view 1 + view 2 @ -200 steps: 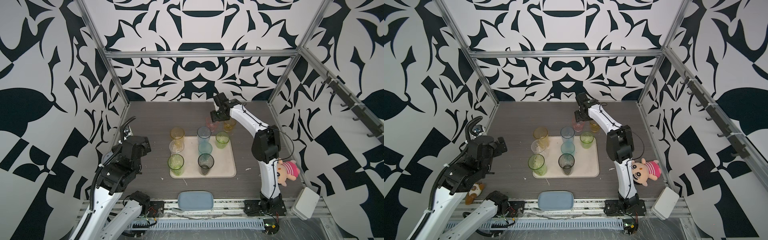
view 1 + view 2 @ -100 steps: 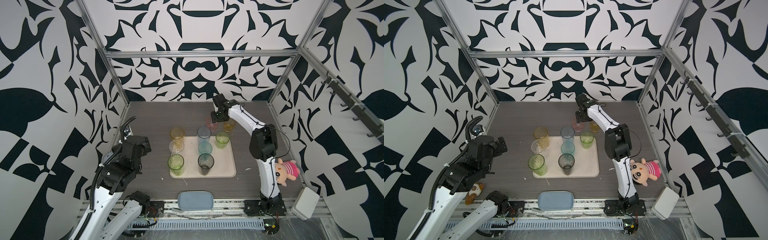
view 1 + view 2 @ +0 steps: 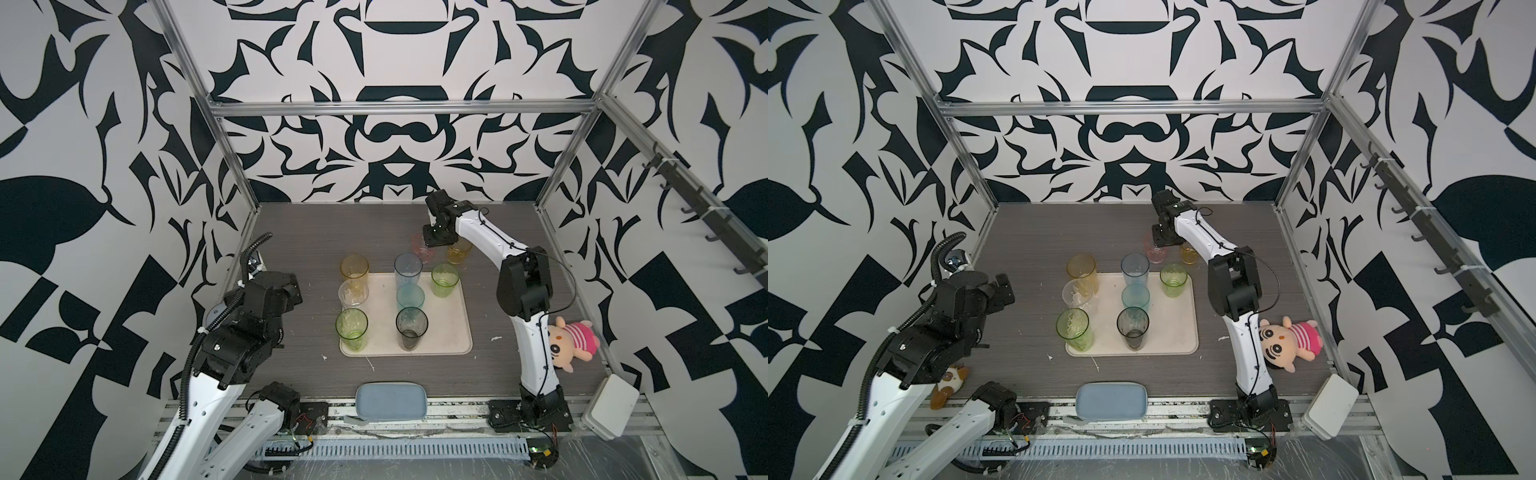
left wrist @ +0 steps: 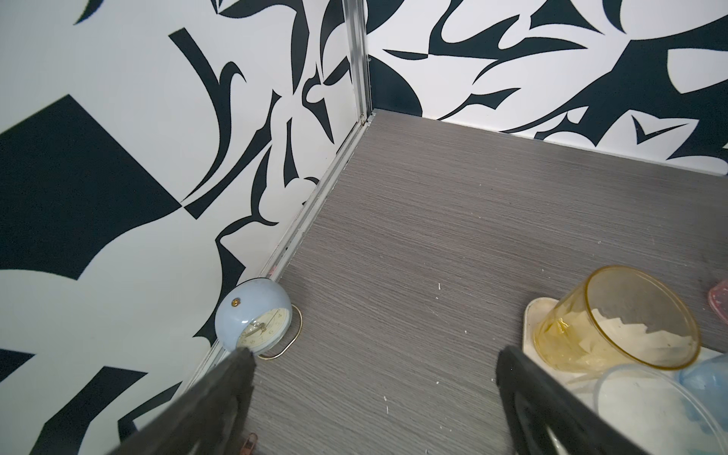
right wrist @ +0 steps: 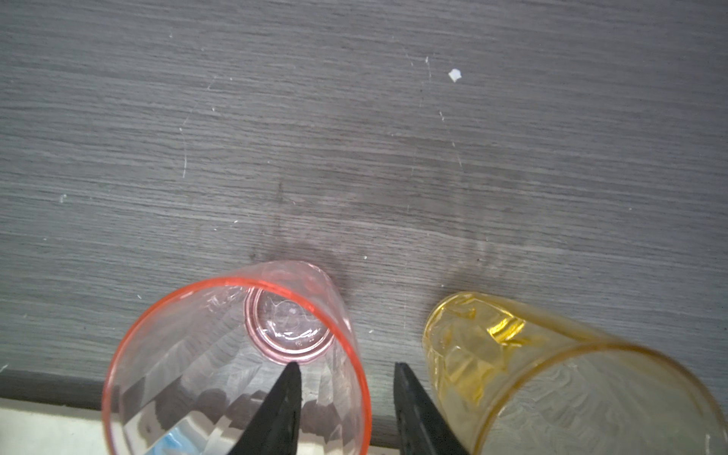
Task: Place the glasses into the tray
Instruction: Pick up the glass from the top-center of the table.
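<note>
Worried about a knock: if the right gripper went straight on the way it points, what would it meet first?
Probably the pink glass: in the right wrist view one finger points into its mouth toward its base, the other outside toward the table beside the amber glass. Depth is unclear.

Grey table (image 3: 311,232), tray (image 3: 453,332), pink glass (image 3: 418,248), clock (image 4: 254,325)

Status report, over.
Left hand open, empty. Right hand open, straddling pink glass wall; glass outside tray. Amber glass close alongside.
</note>
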`<move>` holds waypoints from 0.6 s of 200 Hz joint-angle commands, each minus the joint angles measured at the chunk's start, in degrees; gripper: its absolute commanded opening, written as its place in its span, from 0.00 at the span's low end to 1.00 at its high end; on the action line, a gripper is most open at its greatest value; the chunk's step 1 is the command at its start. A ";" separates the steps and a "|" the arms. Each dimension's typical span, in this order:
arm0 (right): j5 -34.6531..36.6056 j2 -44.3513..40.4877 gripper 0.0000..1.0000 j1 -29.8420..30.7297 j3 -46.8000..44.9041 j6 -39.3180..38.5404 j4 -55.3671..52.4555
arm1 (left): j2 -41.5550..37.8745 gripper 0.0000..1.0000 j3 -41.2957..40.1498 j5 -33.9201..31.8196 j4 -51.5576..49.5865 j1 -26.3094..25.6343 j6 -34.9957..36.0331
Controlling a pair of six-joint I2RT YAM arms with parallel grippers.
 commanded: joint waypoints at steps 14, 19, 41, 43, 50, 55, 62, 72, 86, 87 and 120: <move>-0.56 -0.04 0.36 -0.39 2.22 0.59 -0.16 | -0.02 0.99 -0.70 -0.09 0.44 0.15 -0.28; -0.64 0.04 0.36 -0.39 2.09 0.56 -0.13 | -0.03 0.99 -0.77 -0.09 0.44 0.16 -0.28; -0.89 0.30 0.30 -0.45 1.81 0.60 -0.05 | -0.04 1.00 -0.76 -0.09 0.43 0.13 -0.28; -0.97 0.31 0.30 -0.41 1.77 0.60 0.06 | -0.03 0.99 -0.75 -0.09 0.43 0.15 -0.28; -1.30 0.47 0.28 -0.40 1.79 0.60 0.09 | -0.03 1.00 -0.76 -0.07 0.44 0.15 -0.28; -1.50 0.65 0.26 -0.41 1.80 0.60 0.16 | -0.03 1.00 -0.77 -0.13 0.46 0.15 -0.31; -1.60 0.88 0.24 -0.46 1.84 0.69 0.21 | 0.01 0.99 -0.68 -0.06 0.44 0.16 -0.28; -1.61 1.00 0.21 -0.39 1.80 0.73 0.37 | 0.02 0.99 -0.73 -0.06 0.43 0.08 -0.28; -1.78 1.00 0.18 -0.40 1.55 0.76 0.84 | -0.05 0.99 -0.73 -0.06 0.43 0.12 -0.28; -1.83 1.01 0.18 -0.40 1.49 0.77 0.86 | -0.04 0.99 -0.78 -0.03 0.48 0.14 -0.28; -1.96 0.72 0.03 -0.40 0.49 -0.36 2.62 | -0.04 0.99 -0.77 -0.09 0.44 0.15 -0.28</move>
